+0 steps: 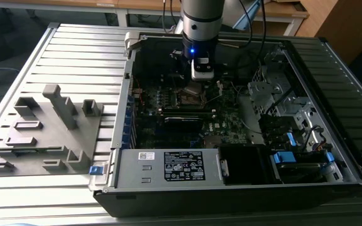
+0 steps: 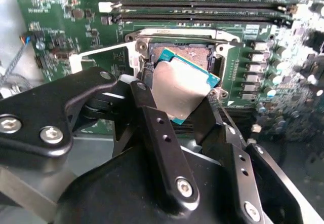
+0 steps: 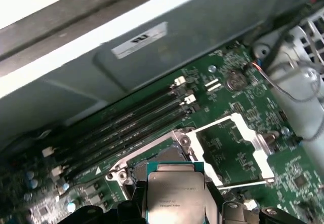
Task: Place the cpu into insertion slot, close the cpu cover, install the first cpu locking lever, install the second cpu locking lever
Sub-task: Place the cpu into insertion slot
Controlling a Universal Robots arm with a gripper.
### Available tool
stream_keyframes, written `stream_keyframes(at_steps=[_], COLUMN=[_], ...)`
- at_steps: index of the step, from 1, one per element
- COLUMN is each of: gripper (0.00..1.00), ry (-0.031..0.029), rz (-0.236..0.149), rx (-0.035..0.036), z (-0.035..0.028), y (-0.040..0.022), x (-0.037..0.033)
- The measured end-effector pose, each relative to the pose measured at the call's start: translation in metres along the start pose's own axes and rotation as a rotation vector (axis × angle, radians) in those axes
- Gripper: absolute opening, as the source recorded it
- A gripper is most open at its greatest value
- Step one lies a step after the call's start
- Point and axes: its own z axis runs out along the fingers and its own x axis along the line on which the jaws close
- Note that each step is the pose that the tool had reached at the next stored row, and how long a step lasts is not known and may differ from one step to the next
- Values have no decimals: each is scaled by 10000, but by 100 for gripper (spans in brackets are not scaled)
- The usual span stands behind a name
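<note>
The pincer, clamped on the cpu, holds it tilted over the slot for seating; the cover lies open.

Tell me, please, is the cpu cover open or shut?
Open: the cpu cover is swung aside, baring the insertion slot; the gripper holds the cpu.

The arm is a round tube, silver grey with a black band and a small blue light. A white block sits under it. Black cables run beside it. The claw is black, with 2 long flat fingers and shiny silver screws.
</note>
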Motion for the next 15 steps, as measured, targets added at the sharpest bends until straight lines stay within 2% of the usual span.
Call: stream_keyframes(at_steps=[10, 15], gripper=[54, 54], ry=[-147, -150], rz=[1759, 1779], rx=[60, 62], z=[11, 11], y=[-1, -1], x=[0, 0])
